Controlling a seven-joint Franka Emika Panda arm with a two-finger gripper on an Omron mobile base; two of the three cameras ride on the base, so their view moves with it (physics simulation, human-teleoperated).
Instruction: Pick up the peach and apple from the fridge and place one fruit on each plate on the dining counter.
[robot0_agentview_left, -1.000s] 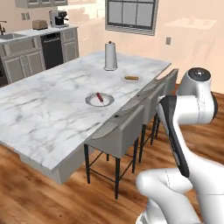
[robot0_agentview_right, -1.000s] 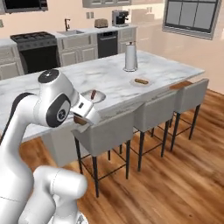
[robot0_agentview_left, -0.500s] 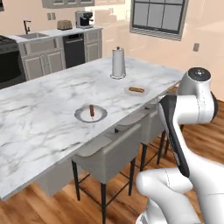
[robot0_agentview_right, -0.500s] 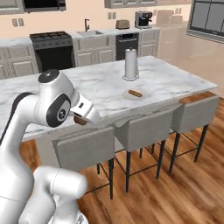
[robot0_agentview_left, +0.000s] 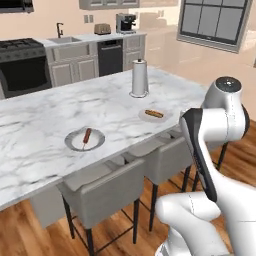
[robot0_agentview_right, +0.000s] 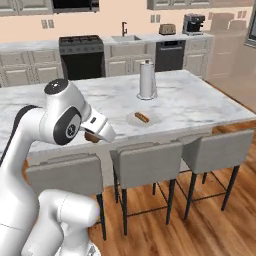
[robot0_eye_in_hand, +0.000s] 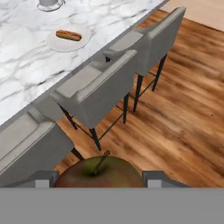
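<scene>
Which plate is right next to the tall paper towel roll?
The lighter plate on the right of the left base view, near the paper towel roll. The greyer plate sits far off along the dining counter. Each holds a long orange-brown item.

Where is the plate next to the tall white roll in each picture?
Left base view: the plate sits just right of centre.
Right base view: the plate is in the middle of the picture.
Hand view: the plate is at upper left.
Shared landmark: the white roll stands just behind it.

No text, label, brand, number or sign can be read anywhere in these pictures; every surface is plain and carries no lettering at all.
</scene>
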